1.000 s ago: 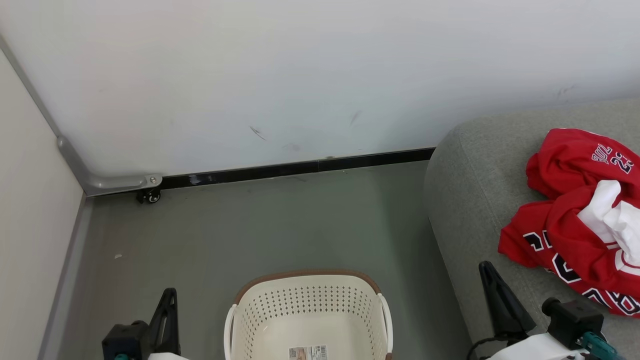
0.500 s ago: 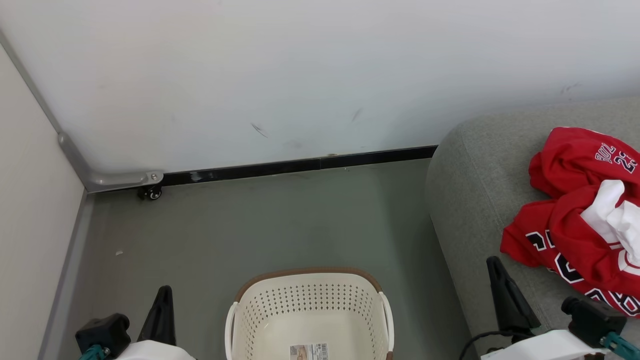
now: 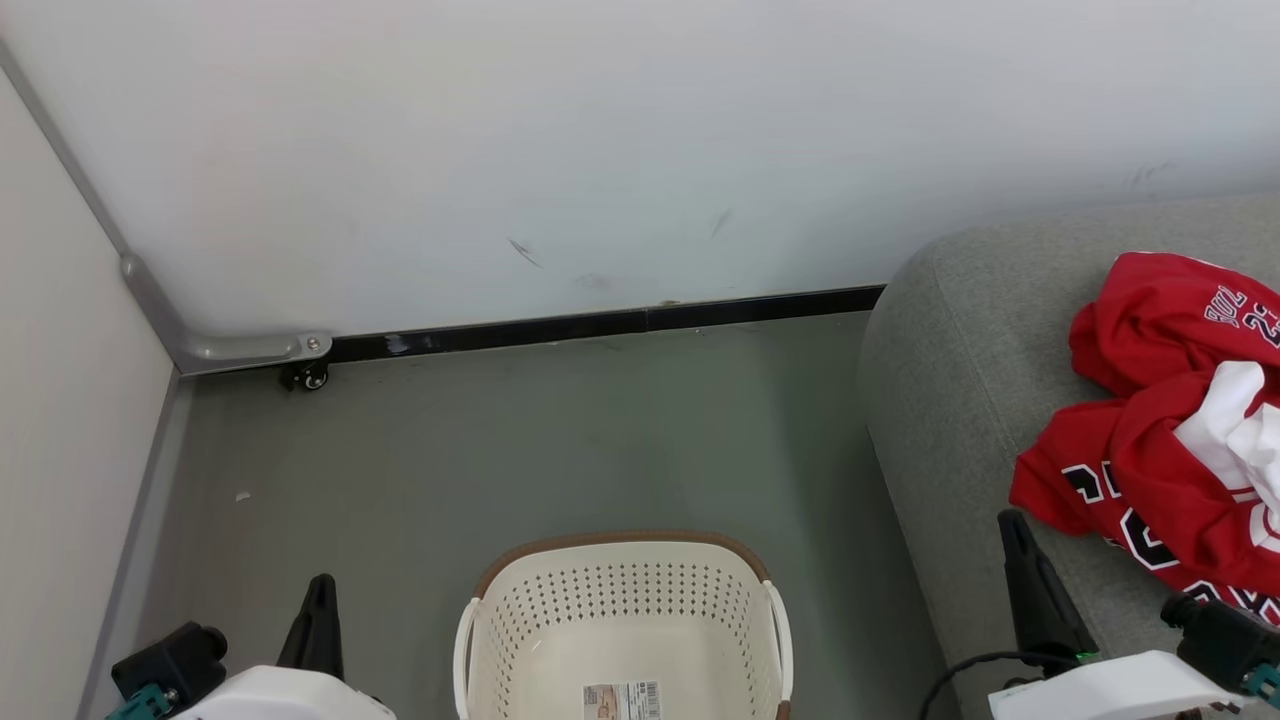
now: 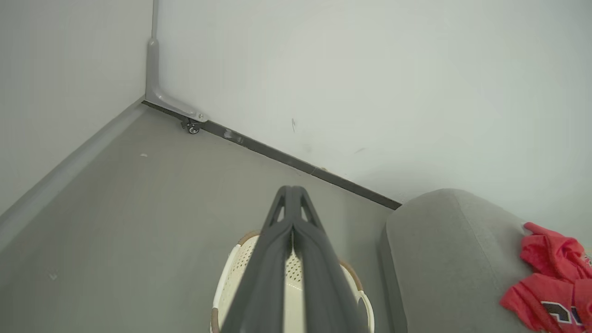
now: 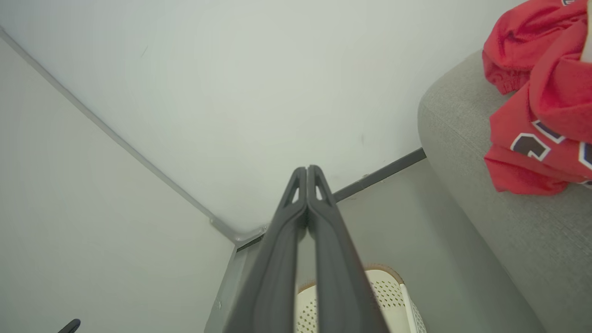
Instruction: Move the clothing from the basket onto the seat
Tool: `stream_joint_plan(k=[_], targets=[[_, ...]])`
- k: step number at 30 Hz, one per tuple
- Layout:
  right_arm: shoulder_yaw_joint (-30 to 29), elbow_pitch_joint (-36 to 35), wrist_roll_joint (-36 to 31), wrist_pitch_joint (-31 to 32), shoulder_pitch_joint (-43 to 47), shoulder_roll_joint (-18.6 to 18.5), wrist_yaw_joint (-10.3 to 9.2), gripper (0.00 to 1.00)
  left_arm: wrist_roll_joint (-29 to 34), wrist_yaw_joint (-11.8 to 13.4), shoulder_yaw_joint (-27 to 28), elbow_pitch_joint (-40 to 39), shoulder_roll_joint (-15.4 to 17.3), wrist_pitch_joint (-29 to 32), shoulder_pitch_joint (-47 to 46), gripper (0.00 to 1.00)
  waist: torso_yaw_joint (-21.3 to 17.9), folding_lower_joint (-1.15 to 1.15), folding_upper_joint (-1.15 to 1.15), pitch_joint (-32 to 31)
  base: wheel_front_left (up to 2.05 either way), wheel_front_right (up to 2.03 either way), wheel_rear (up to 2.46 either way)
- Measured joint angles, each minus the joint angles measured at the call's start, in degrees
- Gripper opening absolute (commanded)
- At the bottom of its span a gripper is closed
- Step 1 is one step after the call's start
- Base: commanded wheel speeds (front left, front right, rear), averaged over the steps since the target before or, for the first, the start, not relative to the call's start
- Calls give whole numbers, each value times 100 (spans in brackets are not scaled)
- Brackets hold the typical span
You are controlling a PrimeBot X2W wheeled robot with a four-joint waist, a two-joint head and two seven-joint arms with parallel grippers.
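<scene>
The red clothing [image 3: 1170, 420] lies crumpled on the grey seat [image 3: 960, 380] at the right, with black-white lettering and a white patch showing; it also appears as clothing [image 4: 550, 286] and clothing [image 5: 536, 92] in the wrist views. The cream basket [image 3: 620, 625] with a brown rim stands on the floor at bottom centre, holding just a barcode label. My left gripper [image 3: 320, 590] is shut at the lower left, beside the basket. My right gripper [image 3: 1015, 530] is shut over the seat's front edge, left of the clothing. Both hold nothing; shut fingers show in left gripper [image 4: 291, 194] and right gripper [image 5: 307, 173].
A white wall with a black baseboard [image 3: 600, 325] runs behind. A grey corner bracket with a small caster [image 3: 305, 375] sits at the back left. A beige side panel [image 3: 60, 400] bounds the left. Grey floor [image 3: 520, 440] lies between wall and basket.
Both grippers are in much the same place as before, staying shut. The picture has shifted slightly, so the camera has moved. The clothing and the basket lie as before.
</scene>
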Motion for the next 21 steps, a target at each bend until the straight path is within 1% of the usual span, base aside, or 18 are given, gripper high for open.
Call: stream_joint_plan(k=[6,11,16,21], targets=[[-48,14,516,58,-8,-46,0,0,-428,-164,148,-4,-100,142,0,0,17,29,0,-16,0,0,0],[-97,45,1039,148,-32,-82,0,0,-847,-333,305,-3,-177,246,0,0,35,41,0,-25,0,0,0],[-124,91,1462,190,-125,-107,0,0,-1196,-474,430,5,-264,347,-1,0,49,39,0,-21,0,0,0],[-141,154,1886,249,-127,-123,0,0,-1543,-625,568,35,-318,419,-2,0,64,19,0,-3,0,0,0]])
